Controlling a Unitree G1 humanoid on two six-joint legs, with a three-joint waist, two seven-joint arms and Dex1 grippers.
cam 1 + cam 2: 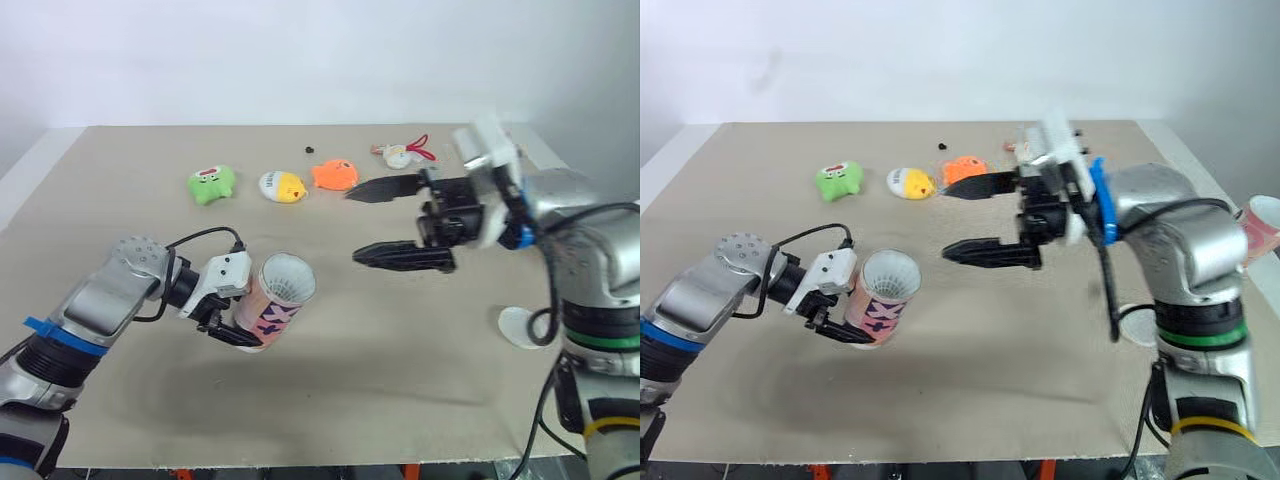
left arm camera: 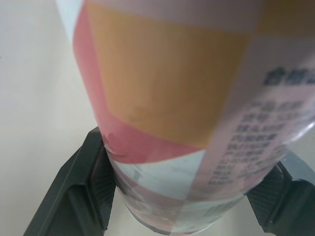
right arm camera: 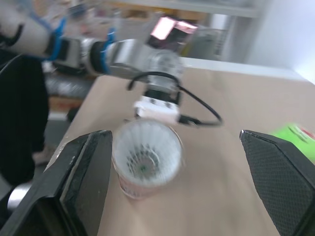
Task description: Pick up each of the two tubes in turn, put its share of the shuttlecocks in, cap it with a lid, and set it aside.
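The desk (image 1: 400, 400) has a beige cover. The right gripper (image 1: 352, 225) hangs over the middle of the desk with its two fingers spread wide and nothing between them, pointing toward the left edge.

The left gripper (image 1: 238, 328) is closed around the lower part of the tube (image 1: 272, 300) over the front left part of the desk. The tube is tilted, with its open mouth toward the right gripper, and white feathers of a shuttlecock (image 3: 143, 160) are inside.

A white lid (image 1: 520, 327) lies flat near the right edge.

Along the far edge lie a green toy (image 1: 211, 184), a yellow and white toy (image 1: 282, 186), an orange toy (image 1: 334, 175) and a small white toy with a red cord (image 1: 405, 154).
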